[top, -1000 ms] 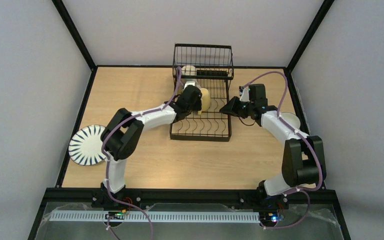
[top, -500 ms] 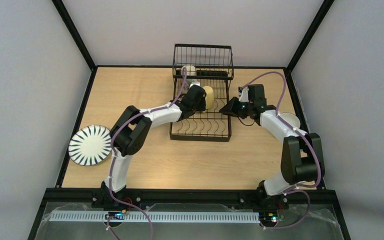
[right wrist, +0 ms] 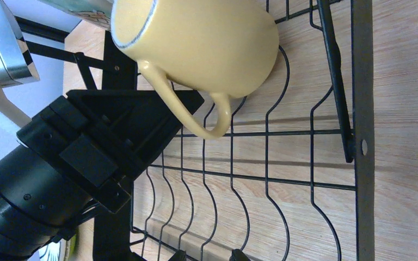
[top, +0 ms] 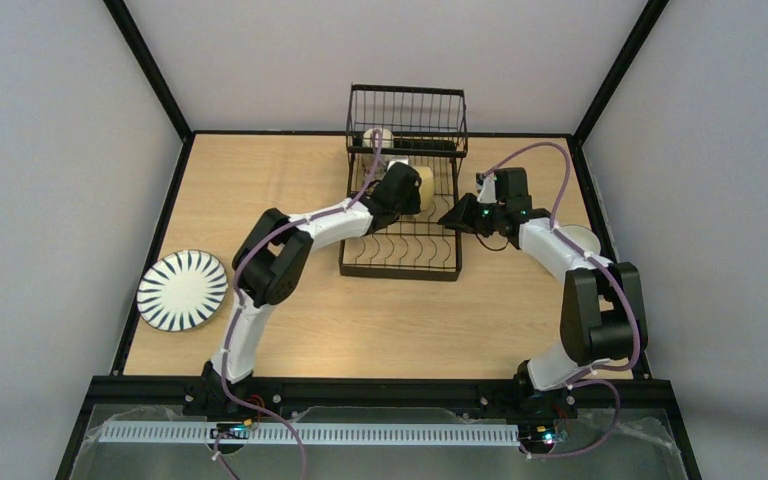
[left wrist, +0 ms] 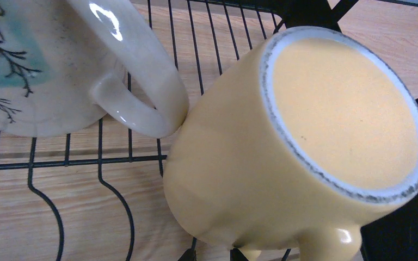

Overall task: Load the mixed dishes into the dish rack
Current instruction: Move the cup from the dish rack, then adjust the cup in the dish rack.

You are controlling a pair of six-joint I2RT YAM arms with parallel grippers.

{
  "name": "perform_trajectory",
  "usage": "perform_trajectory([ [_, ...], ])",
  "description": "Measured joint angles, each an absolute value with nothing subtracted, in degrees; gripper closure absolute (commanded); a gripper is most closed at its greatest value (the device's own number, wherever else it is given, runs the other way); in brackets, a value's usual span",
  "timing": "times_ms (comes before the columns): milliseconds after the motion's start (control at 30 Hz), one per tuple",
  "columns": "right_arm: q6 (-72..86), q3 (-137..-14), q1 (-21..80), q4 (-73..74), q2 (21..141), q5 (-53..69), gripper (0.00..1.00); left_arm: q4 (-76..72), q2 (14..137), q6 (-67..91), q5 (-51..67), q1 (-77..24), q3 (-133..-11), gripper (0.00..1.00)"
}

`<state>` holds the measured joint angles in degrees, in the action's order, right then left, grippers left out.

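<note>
- Surface: light wooden table (top: 360, 320) inside a black frame, with plain pale walls on three sides.
- Dish rack (top: 400, 272): black wire, at the far middle of the table, with a raised basket at its back and a slotted lower level in front.
- Striped plate (top: 182, 290): flat on the table at the left edge, well apart from both sets of jaws.
- Left arm: stretched forward and to the right, wrist over the rack's lower level.
- Left gripper (top: 409, 192): jaws partly closed and clamped on the yellow mug (left wrist: 239, 179) at its handle side.
- The yellow mug is tipped over, base toward the wrist camera, above the rack wires. Cannot tell whether it touches them.
- Beige mug (left wrist: 43, 65): just beyond the left jaws, beside the yellow mug; its handle touches the yellow mug's side.
- Right arm: elbow bent, forearm angled in from the right.
- Right gripper (right wrist: 207, 254): at the rack's right edge, jaws partway open and empty. The yellow mug sits ahead of them, apart.
- Pale round dish (top: 588, 240): behind the right forearm, partly hidden.
</note>
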<state>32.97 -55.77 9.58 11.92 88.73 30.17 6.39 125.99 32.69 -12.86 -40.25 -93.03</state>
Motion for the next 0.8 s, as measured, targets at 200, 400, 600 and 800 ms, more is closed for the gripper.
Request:
perform_trajectory([
  [200,32.95,-55.77,9.58,11.92,89.34,29.71,0.55,6.61,128.20,33.12,-12.45,-40.25,-96.18,0.66],
  [400,32.29,-55.79,9.58,11.92,89.36,28.84,0.56,6.17,129.97,33.65,-11.94,-40.25,-98.08,0.67],
  [600,30.41,-55.79,9.76,11.92,89.36,27.44,0.59,5.58,130.06,33.85,-11.27,-40.38,-97.84,0.67],
  [800,26.72,-57.52,12.56,12.71,89.58,21.78,0.59,4.64,126.98,33.63,-10.68,-40.69,-91.44,0.64],
])
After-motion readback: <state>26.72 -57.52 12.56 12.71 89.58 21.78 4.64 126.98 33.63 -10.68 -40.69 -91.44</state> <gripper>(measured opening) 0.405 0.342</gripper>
